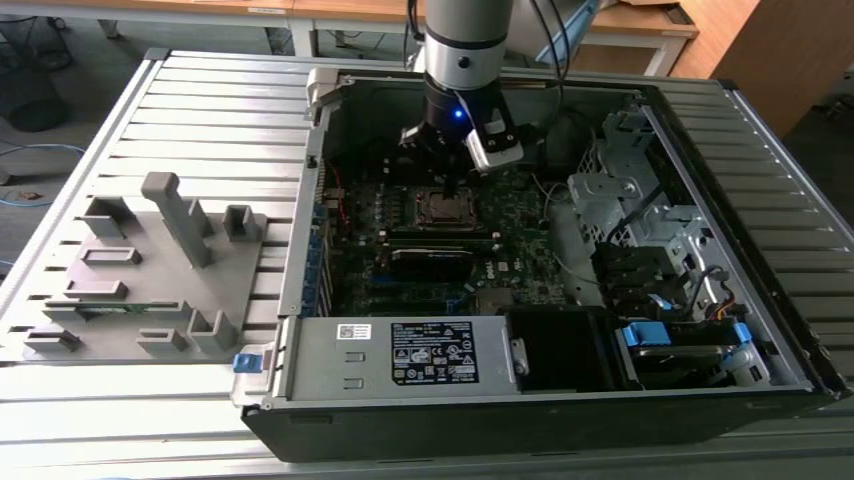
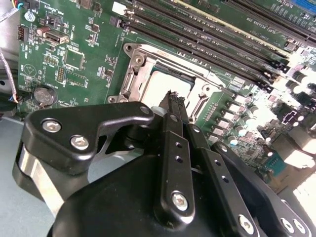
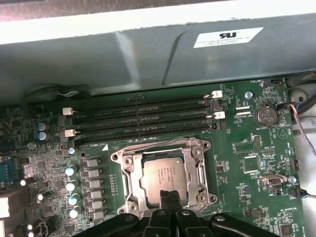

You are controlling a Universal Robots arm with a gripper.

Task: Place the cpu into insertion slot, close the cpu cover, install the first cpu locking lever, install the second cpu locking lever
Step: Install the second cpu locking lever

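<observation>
The cpu (image 3: 160,174) lies flat in the insertion slot (image 1: 445,208) on the green board, its dull metal face up. The silvery cpu cover (image 3: 129,185) lies down around it, the chip showing through the cut-out centre. A thin wire lever (image 3: 163,144) runs along the socket's side nearest the memory sticks. My gripper (image 3: 171,196) hangs just above the socket's edge, its black fingers shut together with nothing between them. In the second wrist view the gripper (image 2: 173,96) tapers to a point over the bright cpu (image 2: 158,86). In the exterior view the gripper (image 1: 447,175) stands over the socket.
Long black memory sticks (image 3: 143,116) lie between the socket and the grey case wall (image 3: 148,59). A row of capacitors (image 3: 73,185) flanks the socket. The labelled power supply (image 1: 427,355) fills the case's front. A grey fixture block (image 1: 147,270) sits at the exterior view's left.
</observation>
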